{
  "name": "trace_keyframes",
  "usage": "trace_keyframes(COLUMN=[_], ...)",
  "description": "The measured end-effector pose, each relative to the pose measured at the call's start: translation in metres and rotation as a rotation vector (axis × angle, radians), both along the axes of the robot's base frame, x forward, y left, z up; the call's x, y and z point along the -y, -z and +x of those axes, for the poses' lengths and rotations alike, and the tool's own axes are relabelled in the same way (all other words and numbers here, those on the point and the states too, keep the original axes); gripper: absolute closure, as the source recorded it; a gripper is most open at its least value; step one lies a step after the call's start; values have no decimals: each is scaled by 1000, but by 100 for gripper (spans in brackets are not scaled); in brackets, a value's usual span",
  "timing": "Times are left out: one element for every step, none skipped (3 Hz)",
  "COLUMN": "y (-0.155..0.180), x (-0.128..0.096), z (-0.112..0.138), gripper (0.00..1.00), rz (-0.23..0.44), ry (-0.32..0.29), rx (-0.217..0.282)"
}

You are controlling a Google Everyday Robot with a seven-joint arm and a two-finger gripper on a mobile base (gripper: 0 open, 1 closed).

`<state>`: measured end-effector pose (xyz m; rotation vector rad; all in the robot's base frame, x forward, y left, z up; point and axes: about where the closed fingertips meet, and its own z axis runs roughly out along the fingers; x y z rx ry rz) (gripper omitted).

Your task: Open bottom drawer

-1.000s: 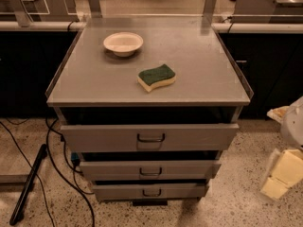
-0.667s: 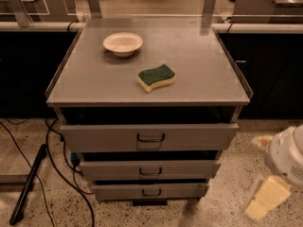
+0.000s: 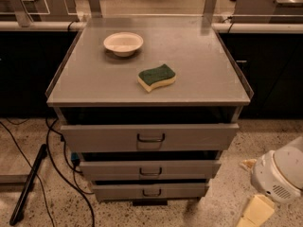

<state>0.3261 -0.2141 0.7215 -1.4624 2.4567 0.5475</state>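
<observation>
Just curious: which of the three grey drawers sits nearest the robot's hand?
The narrowest, lowest grey metal drawer: it sits near the floor, where the hand hangs, lower right.

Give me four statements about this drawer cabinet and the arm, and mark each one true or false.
1. The bottom drawer has the narrowest front of the three. True.
2. The pincer grips this drawer. False: it hangs low at the right, apart from every drawer.
3. The sponge lies inside the bowl. False: they sit apart on the cabinet top.
4. The sponge lies green side up. True.
</observation>
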Motion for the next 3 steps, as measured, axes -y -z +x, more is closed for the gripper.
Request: trace_keyframes(y=[13, 63, 105], x=[-2, -15, -23], z=[0, -3, 14], gripper=[0, 0, 0], rz=[-11, -9, 8], ry=[-16, -129, -219], rx=[-6, 79, 213])
